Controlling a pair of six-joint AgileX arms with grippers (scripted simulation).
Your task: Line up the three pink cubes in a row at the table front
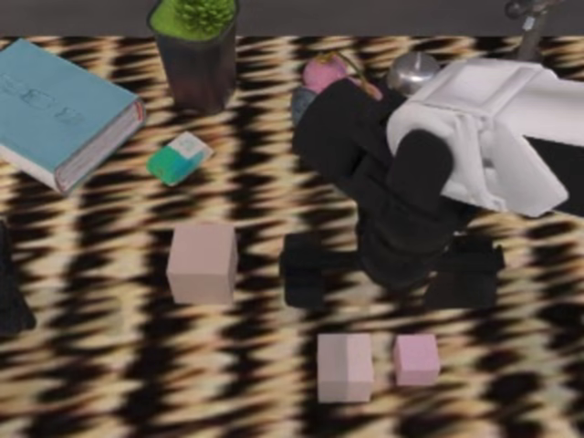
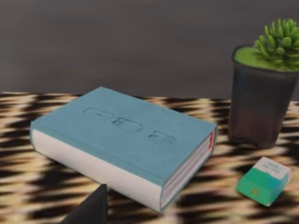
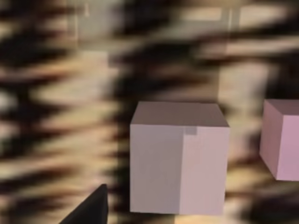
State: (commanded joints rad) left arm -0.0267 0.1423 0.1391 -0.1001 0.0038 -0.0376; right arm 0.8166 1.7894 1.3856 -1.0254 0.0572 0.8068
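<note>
Three pink cubes stand on the streaked table [image 1: 100, 365]. The large dusty one [image 1: 201, 263] is left of centre. The medium pale cube [image 1: 345, 367] and the small brighter cube [image 1: 416, 359] sit side by side near the front edge, with a small gap between them. My right gripper [image 1: 392, 278] hovers just behind that pair, open wide and holding nothing. In the right wrist view the medium cube [image 3: 179, 158] is close ahead, the small cube [image 3: 282, 140] beside it, and one dark finger [image 3: 91, 210] is at the edge. My left gripper [image 1: 11, 292] is parked at the table's left edge, open.
A blue book [image 1: 64, 114] lies at the back left, and a dark pot with a green plant [image 1: 194, 50] stands at the back, left of centre. A teal-and-white block [image 1: 180, 157] lies between the pot and the large cube. A pink alarm clock [image 1: 328, 73] and a silver dome [image 1: 413, 68] are partly hidden behind my right arm.
</note>
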